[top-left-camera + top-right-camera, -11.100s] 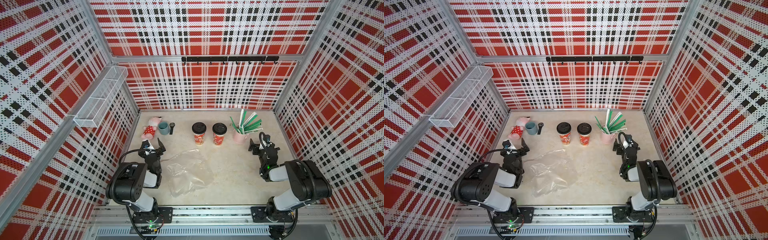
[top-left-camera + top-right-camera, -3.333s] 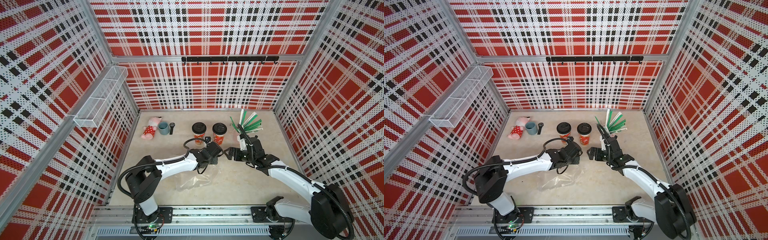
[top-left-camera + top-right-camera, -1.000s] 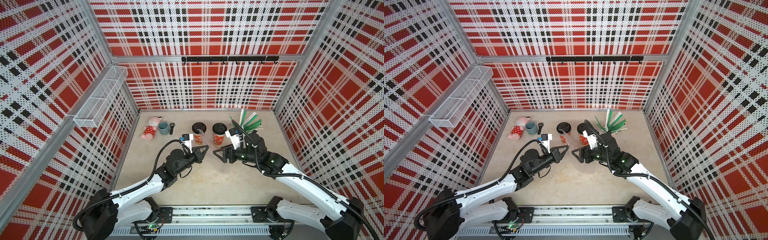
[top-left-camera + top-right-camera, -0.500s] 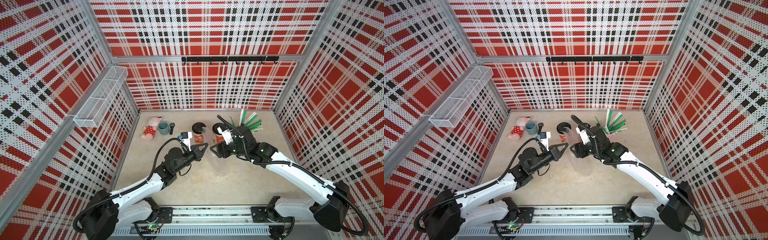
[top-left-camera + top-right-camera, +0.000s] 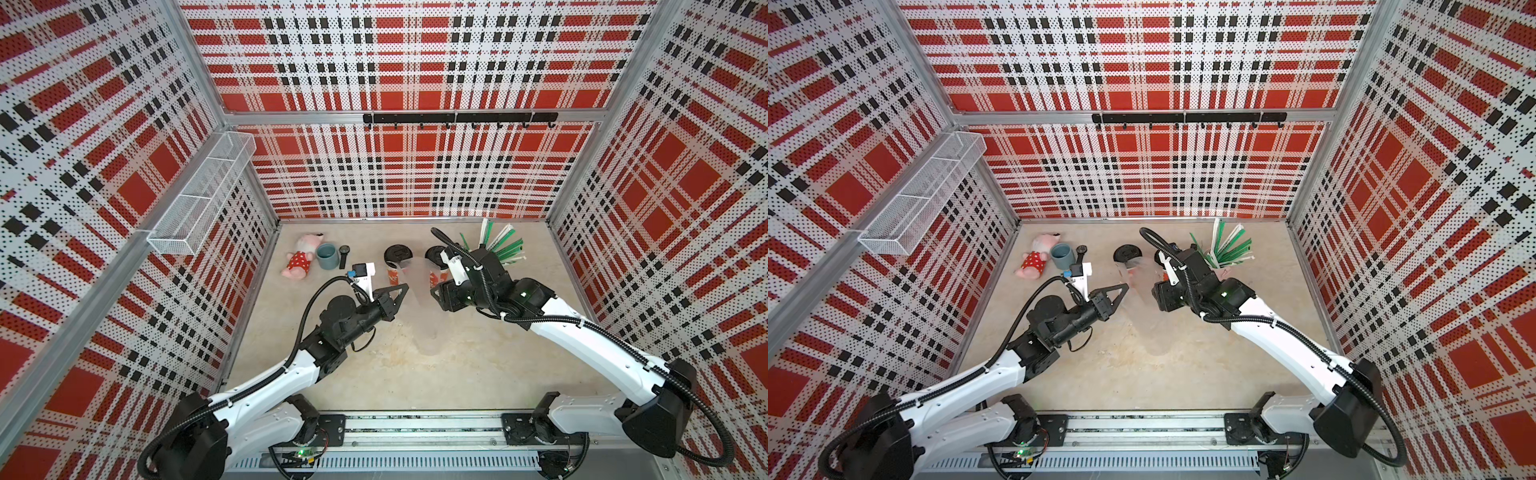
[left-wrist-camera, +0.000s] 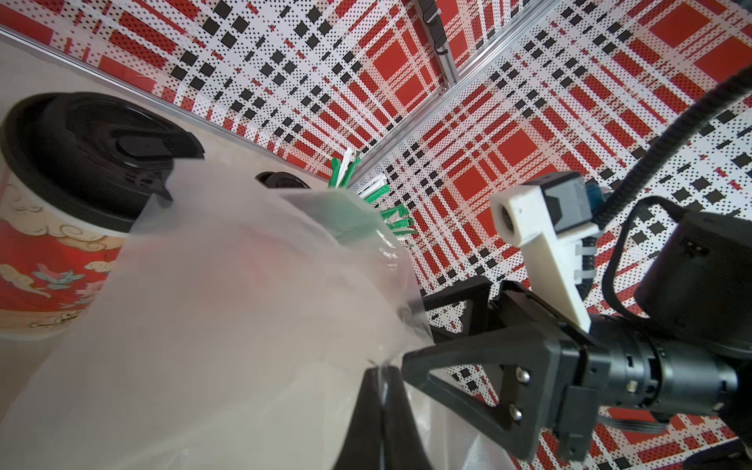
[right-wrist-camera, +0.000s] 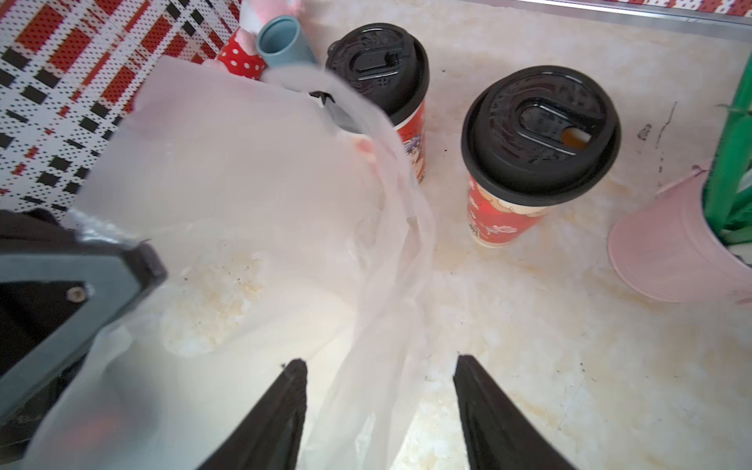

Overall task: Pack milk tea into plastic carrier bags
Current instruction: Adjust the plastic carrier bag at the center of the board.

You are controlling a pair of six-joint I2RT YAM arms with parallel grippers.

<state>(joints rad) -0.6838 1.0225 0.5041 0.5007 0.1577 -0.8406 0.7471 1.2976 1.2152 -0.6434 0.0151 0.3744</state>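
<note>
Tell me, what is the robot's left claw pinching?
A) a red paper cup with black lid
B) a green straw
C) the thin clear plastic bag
C: the left gripper is shut on the thin clear plastic bag, seen in the left wrist view.

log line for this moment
left gripper: shut on clear plastic carrier bag | right gripper: open at bag edge | two red black-lidded paper cups: upright, unbagged

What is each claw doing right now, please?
Left claw: closed, pinching the clear plastic carrier bag.
Right claw: open, holding nothing.
</note>
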